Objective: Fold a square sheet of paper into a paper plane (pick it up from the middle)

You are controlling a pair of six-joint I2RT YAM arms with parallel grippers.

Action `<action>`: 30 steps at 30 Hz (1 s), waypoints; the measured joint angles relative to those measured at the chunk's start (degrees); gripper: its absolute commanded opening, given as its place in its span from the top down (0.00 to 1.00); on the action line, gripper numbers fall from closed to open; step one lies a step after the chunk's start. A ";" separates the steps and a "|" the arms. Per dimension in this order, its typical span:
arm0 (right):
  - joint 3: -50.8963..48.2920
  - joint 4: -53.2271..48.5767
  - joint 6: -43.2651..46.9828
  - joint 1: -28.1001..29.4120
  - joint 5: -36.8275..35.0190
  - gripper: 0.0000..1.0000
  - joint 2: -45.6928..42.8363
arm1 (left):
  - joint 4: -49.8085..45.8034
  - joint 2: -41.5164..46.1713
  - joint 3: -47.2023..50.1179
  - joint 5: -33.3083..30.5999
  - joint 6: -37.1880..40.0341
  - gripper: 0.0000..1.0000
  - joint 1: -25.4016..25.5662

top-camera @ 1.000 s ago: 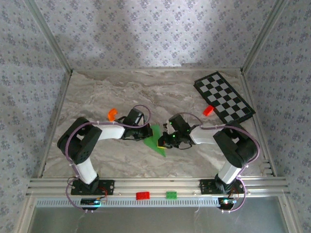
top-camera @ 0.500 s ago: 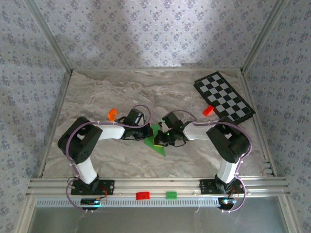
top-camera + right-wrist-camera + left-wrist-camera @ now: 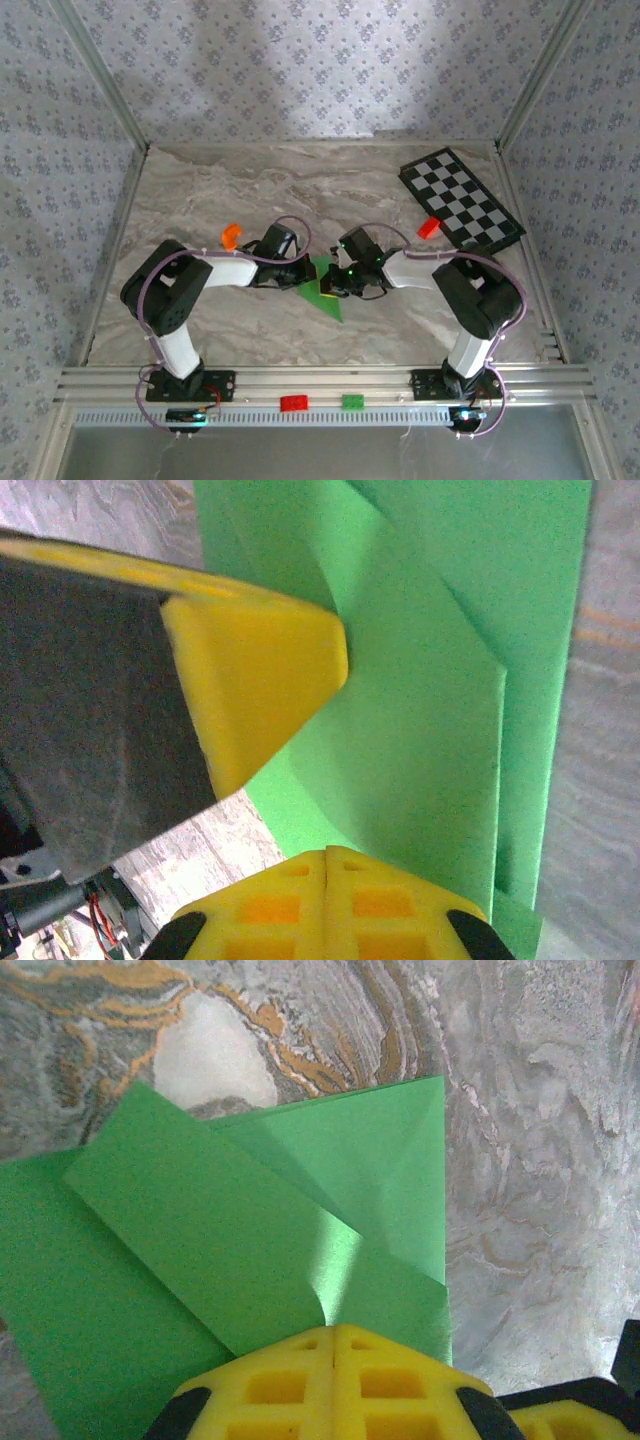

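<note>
Green paper [image 3: 325, 298] lies partly folded on the marble worktop [image 3: 250, 190], about midway between the two arms, with one narrow point aimed toward the near edge. From the left wrist camera, the sheet shows layered flaps: a long strip folded diagonally across the lower layer and a triangular flap behind it, with one sharp corner at the far right.

Left pincer [image 3: 335, 1335] has its yellow fingers pressed together, with only a thin seam between them. Their tips rest on the paper where the strip bulges up slightly. Whether any paper is caught between them I cannot tell.

Right pincer [image 3: 327, 855] is likewise pressed together, its tips sitting on a folded flap. In that view one yellow finger of the left pincer bears down on the same sheet just beyond.

From above, both pincers meet over the paper from opposite sides, nearly touching. A curved orange piece [image 3: 231, 236] sits to the left. A red brick [image 3: 428, 227] lies against the checkered board [image 3: 462, 200] at the far right. Another red brick [image 3: 294, 403] and a green brick [image 3: 352, 402] rest on the near rail.
</note>
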State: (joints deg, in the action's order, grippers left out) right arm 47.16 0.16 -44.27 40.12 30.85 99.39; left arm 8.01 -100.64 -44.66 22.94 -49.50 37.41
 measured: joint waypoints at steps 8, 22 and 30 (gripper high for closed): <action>0.70 -0.83 0.68 0.31 -0.33 0.98 1.97 | 0.20 -0.11 0.00 0.11 0.04 0.97 0.00; -4.74 -3.19 1.70 1.16 0.17 0.97 -4.17 | 1.55 -0.68 0.00 0.46 0.00 0.97 -0.02; -7.52 1.42 0.98 1.01 1.51 0.96 -3.74 | 1.90 -0.74 0.07 0.48 0.00 0.98 -0.02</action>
State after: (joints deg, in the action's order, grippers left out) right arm 39.64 1.58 -43.29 41.12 32.36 95.66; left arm 9.91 -101.38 -44.60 23.42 -49.50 37.39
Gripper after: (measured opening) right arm 0.063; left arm 0.053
